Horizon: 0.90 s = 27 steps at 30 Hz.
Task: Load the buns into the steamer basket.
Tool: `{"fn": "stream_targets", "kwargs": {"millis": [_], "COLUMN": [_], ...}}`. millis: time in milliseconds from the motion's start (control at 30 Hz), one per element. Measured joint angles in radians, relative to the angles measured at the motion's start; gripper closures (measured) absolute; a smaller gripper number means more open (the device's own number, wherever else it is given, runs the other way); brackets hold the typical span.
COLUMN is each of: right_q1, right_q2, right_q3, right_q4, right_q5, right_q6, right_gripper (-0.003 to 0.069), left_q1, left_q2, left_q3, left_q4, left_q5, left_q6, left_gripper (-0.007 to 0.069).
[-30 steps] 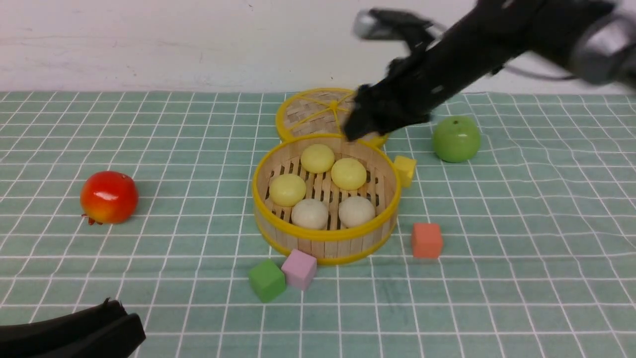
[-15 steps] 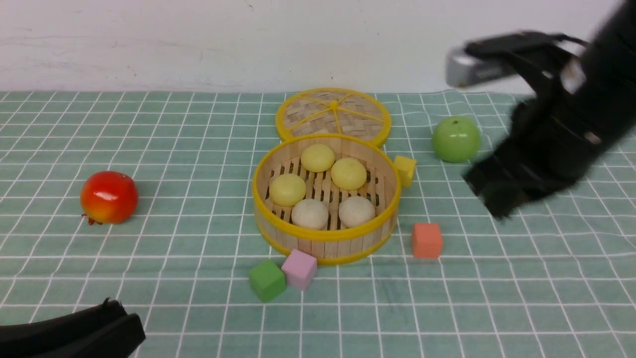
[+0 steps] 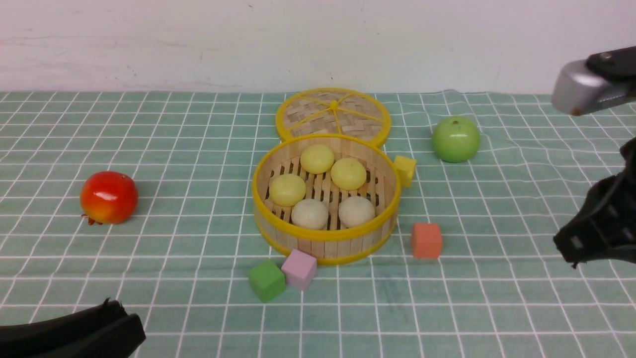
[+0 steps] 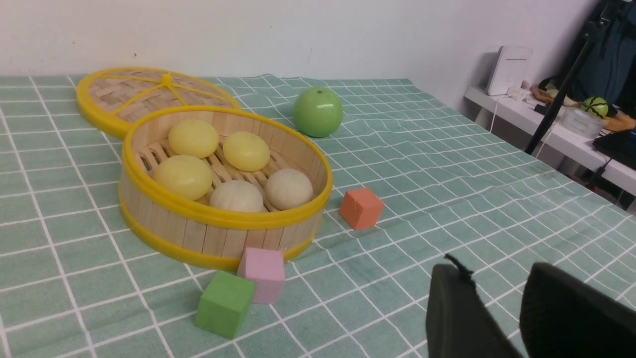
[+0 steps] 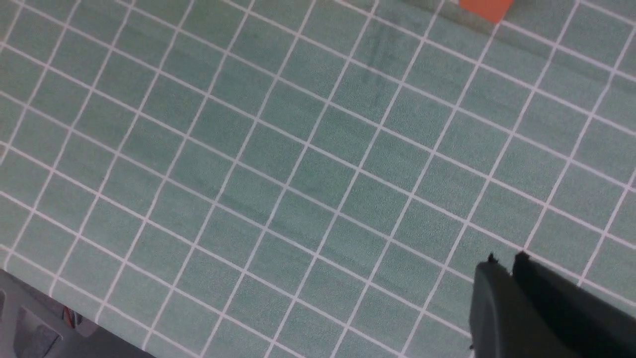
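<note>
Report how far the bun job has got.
Done, by the look of it: all five buns sit inside the steamer basket, three yellow and two beige. Nothing is in hand: the right gripper is shut and empty over bare cloth, and the left gripper is open and empty. No bun is left outside; the lid lies behind the basket.

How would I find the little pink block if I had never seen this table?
Look for the big round steamer basket with yellow rims in the middle of the green checked cloth. At its near wall sit two cubes touching each other. The pink block leans against the basket; the green one is farther left.
</note>
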Motion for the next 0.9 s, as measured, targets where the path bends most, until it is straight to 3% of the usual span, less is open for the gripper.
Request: {"fn": "stream_targets", "kwargs": {"millis": [200, 300, 467, 667, 900], "right_q1": [-0.058, -0.119, -0.302, -0.415, -0.474], "right_q2": [-0.13, -0.266, -0.728, -1.076, -1.155], "right_q3": [0.055, 0.175, 0.726, 1.204, 1.279], "right_q4": [-0.025, -0.034, -0.045, -0.045, -0.042], "right_q5": [-0.02, -0.112, -0.519, -0.888, -0.915], "right_q6": [-0.034, -0.079, -0.127, -0.129, -0.129], "right_gripper": [0.0615, 0.0615, 0.0615, 0.0615, 0.065], "left_q1": [0.0, 0.0, 0.0, 0.0, 0.0], "left_q2": [0.0, 0.0, 0.0, 0.0, 0.0], "left_q3": [0.0, 0.0, 0.0, 0.0, 0.0], "left_q4": [0.0, 0.0, 0.0, 0.0, 0.0], "left_q5": [0.0, 0.0, 0.0, 0.0, 0.0], "left_q6": [0.0, 0.0, 0.0, 0.0, 0.0], "left_gripper": [0.0425, 0.0425, 0.042, 0.0414, 0.041]}}
